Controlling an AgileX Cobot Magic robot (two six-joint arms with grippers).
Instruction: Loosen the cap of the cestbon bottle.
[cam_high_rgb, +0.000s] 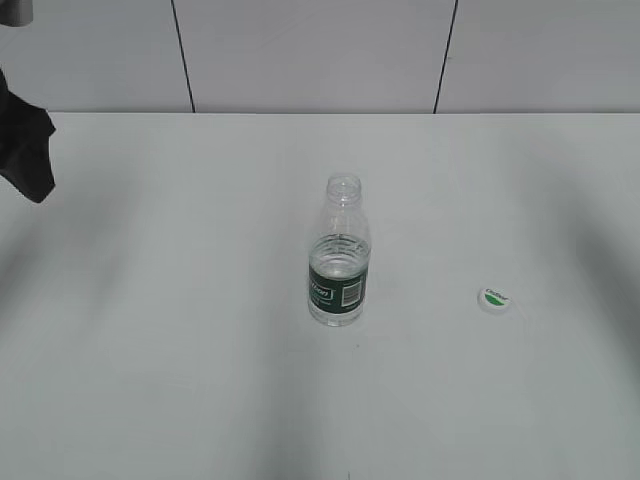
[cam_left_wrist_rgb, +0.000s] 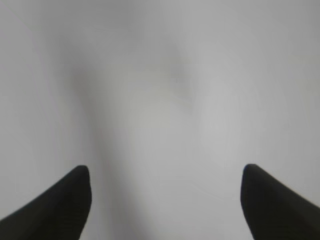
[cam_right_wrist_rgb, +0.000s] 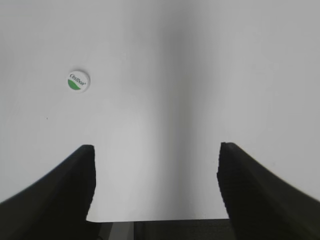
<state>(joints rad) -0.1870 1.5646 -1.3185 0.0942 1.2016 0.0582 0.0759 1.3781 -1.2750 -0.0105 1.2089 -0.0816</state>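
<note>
1. You are looking at one cestbon bottle (cam_high_rgb: 339, 255), standing upright mid-surface with its neck uncapped.
2. You are seeing one cap (cam_high_rgb: 493, 298) lying flat on the white surface (cam_high_rgb: 180, 300), at about 3 o'clock from the bottle, well apart.
3. Your left gripper (cam_left_wrist_rgb: 165, 200) is holding its jaws spread wide over bare surface.
4. Your right gripper (cam_right_wrist_rgb: 156, 182) is likewise gaping empty, the cap (cam_right_wrist_rgb: 78, 81) at its 10 o'clock.

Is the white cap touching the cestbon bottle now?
Apart. The exterior view shows the cap lying on the table to the right of the bottle, with bare table between them.
</note>
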